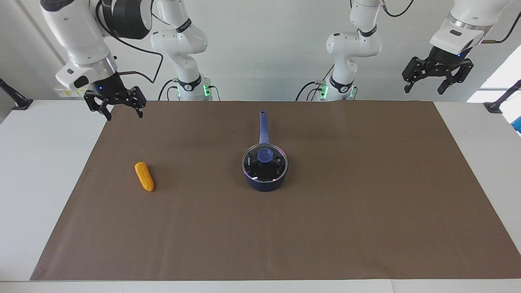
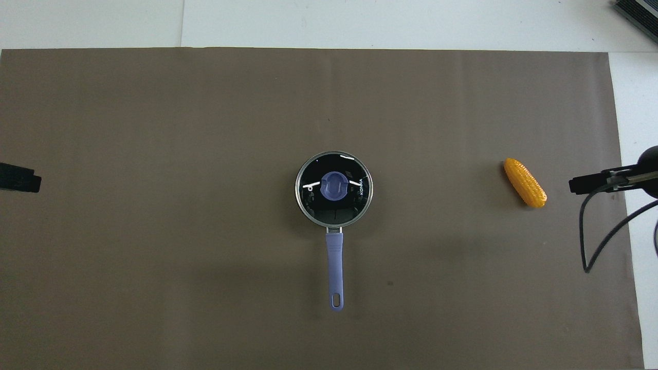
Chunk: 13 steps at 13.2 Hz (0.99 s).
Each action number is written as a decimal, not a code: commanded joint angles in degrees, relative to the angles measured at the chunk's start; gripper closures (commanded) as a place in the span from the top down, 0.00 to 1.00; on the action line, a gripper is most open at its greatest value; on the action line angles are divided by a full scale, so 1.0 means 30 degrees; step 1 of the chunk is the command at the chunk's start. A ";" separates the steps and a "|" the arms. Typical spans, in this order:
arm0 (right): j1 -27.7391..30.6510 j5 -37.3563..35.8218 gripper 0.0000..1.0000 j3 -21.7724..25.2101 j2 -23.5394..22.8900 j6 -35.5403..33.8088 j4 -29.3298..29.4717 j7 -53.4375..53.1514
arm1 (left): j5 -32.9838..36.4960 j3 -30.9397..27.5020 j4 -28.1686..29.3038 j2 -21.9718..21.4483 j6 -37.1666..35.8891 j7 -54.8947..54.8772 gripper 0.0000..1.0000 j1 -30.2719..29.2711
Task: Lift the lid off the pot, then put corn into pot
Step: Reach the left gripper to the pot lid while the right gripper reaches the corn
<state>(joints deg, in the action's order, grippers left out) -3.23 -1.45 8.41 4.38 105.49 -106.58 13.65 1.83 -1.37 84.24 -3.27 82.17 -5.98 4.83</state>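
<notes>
The dark blue pot [image 1: 265,182] stands mid-mat with its long handle [image 1: 264,127] pointing toward the robots. The glass lid [image 1: 255,164] with its blue knob [image 1: 265,155] sits on it, and it also shows in the overhead view [image 2: 314,205]. The orange-yellow corn [image 1: 144,176] lies on the mat toward the right arm's end, beside the pot and well apart from it; it also shows in the overhead view [image 2: 525,182]. My right gripper [image 1: 124,114] hangs open and empty in the air over the mat's edge at that end. My left gripper [image 1: 424,88] is open, empty, raised over the left arm's end.
A brown mat [image 1: 366,211] covers most of the white table [image 1: 40,171]. Black stands [image 1: 18,101] sit at the table's edges by the robots. A dark object [image 2: 637,10] lies at the table's corner farthest from the robots, at the right arm's end.
</notes>
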 commanded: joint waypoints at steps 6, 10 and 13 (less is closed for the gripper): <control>0.1078 -0.0161 1.00 -0.0078 -0.4180 0.5873 -0.1821 0.8651 | -0.0082 0.0545 0.0777 0.0062 0.0965 0.1954 1.00 0.1723; 0.1311 -0.0103 1.00 -0.0078 -0.5002 0.8014 -0.3520 1.2318 | -0.0082 0.0545 0.1306 0.0939 0.2430 0.5618 1.00 0.4915; 0.1809 0.0043 1.00 -0.0078 -0.5149 0.9598 -0.5044 1.2795 | -0.0082 0.0574 0.2035 0.1819 0.4359 0.8165 1.00 0.7057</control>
<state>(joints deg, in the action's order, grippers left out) 0.94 -1.47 8.53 -11.73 131.55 -118.54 50.02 1.47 1.21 88.32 1.59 91.37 14.78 23.12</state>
